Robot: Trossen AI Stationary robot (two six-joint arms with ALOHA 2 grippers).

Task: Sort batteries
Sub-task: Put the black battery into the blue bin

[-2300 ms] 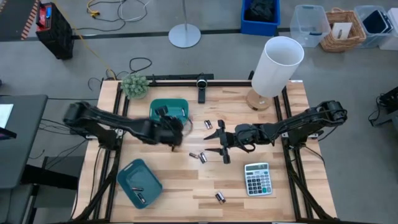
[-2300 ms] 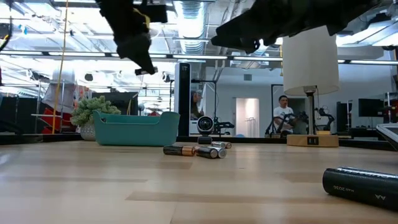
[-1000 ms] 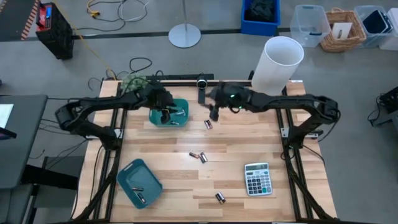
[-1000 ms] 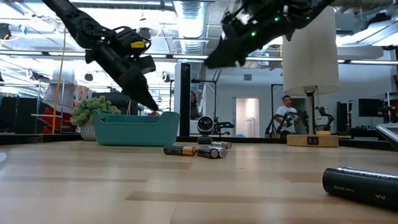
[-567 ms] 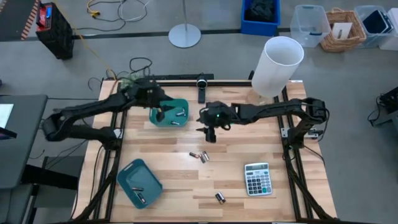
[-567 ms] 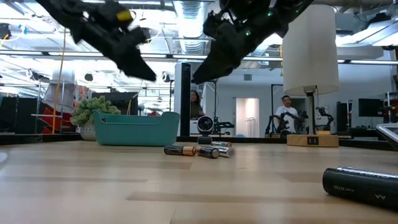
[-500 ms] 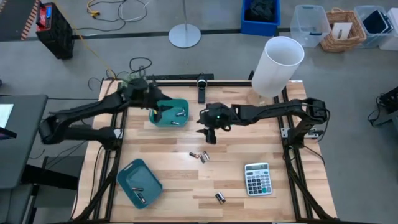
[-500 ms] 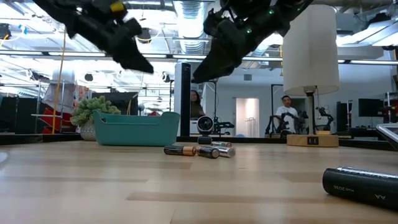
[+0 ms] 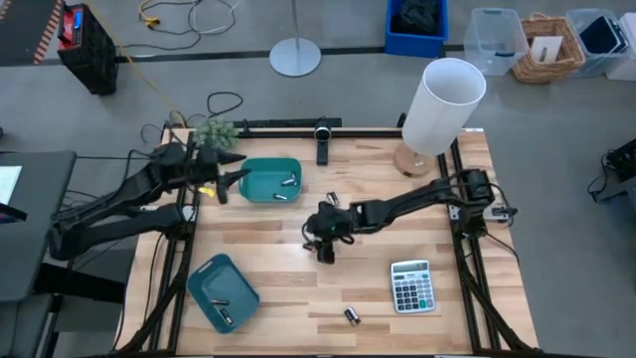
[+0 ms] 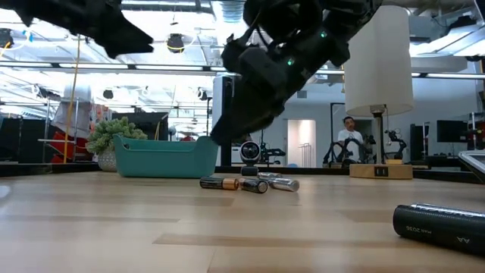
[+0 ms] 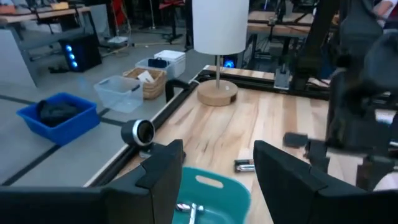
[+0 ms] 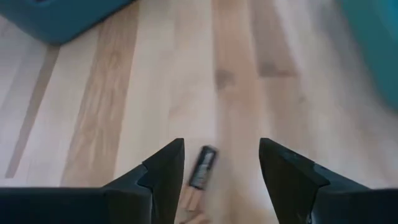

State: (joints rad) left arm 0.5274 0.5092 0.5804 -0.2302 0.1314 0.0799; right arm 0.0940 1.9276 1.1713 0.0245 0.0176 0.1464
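Two teal trays (image 9: 270, 181) (image 9: 223, 291) sit on a pale, striped wooden tabletop (image 9: 397, 318) beside a grey calculator (image 9: 410, 286) with white keys. Dark and silvery batteries (image 10: 227, 183), one banded in copper, lie near black robot arms (image 9: 397, 207), a white lampshade (image 9: 443, 104) and a green plant (image 9: 215, 134).

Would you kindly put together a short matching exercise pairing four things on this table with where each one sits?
Things:
1. calculator
2. lamp
3. right gripper
4. left gripper

Places:
A. far right corner of the table
B. just left of the far teal tray
C. near right part of the table
D. over the batteries at the table's middle

Pairs: 1-C, 2-A, 3-D, 4-B
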